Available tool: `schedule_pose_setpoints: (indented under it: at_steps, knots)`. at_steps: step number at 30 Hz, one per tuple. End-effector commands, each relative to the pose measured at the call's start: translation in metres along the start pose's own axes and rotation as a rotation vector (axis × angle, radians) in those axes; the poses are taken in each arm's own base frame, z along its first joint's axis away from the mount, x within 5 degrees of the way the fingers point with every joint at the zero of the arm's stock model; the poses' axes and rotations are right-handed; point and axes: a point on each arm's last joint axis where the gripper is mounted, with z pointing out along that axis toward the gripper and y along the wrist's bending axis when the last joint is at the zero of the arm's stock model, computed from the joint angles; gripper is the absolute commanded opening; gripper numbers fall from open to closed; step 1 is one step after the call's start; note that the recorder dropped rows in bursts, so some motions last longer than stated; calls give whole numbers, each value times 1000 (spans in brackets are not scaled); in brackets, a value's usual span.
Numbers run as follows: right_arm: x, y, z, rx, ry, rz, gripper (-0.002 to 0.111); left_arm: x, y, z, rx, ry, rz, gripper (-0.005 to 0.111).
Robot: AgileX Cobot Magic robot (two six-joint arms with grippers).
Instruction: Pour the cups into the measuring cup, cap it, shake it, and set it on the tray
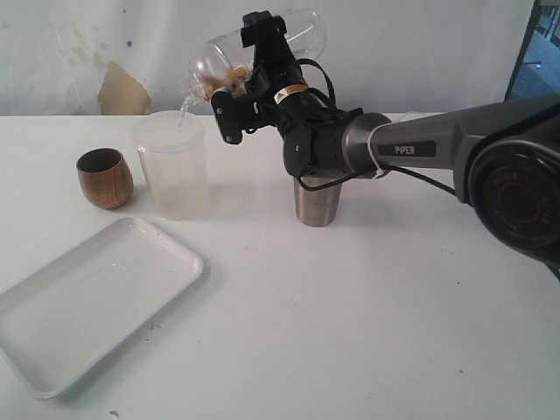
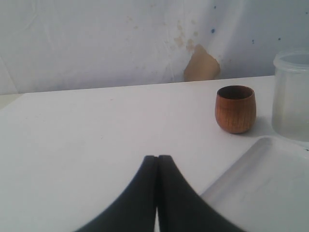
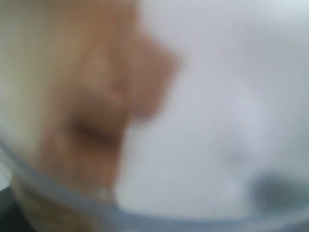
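Table (image 1: pixel 367 315): flat white matt top with a few dark specks; stained white wall (image 1: pixel 52 52) on the far side
Wooden cup (image 1: pixel 104 178): small, rounded, brown wood grain; upright at the far left of the table; inside is dark, contents not readable
Frosted container (image 1: pixel 171 166) (the measuring cup): translucent plastic cylinder with a wide rimmed open mouth; upright just right of the wooden cup, not touching it; fill level not readable
Steel tumbler (image 1: pixel 317 203): tapered brushed metal; upright to the right of the frosted container, under the right arm, which hides its mouth
Tray (image 1: pixel 87 302): shallow white rectangle with rounded corners and a raised rim; flat on the table, near left
Clear cup (image 1: pixel 297 28): clear plastic cylinder, off the table, held in the air above the gap between frosted container and steel tumbler; tipped leftward, mouth lowest; brownish contents gathered at the mouth; printed marks not resolvable
Stream (image 1: pixel 183 109): thin pale thread of liquid from the clear cup's mouth down into the frosted container's open top
Right pincer (image 1: pixel 243 70): black fingers spread wide and clamped across the clear cup's body, one above, one below; its wrist view is only a blur of clear plastic and brown
Left pincer (image 2: pixel 157 162): two curved black fingers pressed flat together, nothing between them; over bare table near the tray's rim
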Motion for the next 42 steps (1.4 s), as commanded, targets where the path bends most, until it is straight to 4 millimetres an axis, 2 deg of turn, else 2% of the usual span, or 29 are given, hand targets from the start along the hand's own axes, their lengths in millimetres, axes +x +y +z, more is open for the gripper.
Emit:
schedule_pose_setpoints:
  at_steps: [1, 21, 34, 42]
  knots:
    - [9, -17, 2, 83, 46, -13, 0, 1, 0, 0, 5, -7, 5, 0]
    - [7, -23, 1, 146, 26, -65, 0, 1, 0, 0, 5, -7, 5, 0]
    - [21, -19, 3, 123, 79, -29, 0, 1, 0, 0, 5, -7, 5, 0]
    - [17, -20, 3, 139, 48, -66, 0, 1, 0, 0, 5, -7, 5, 0]
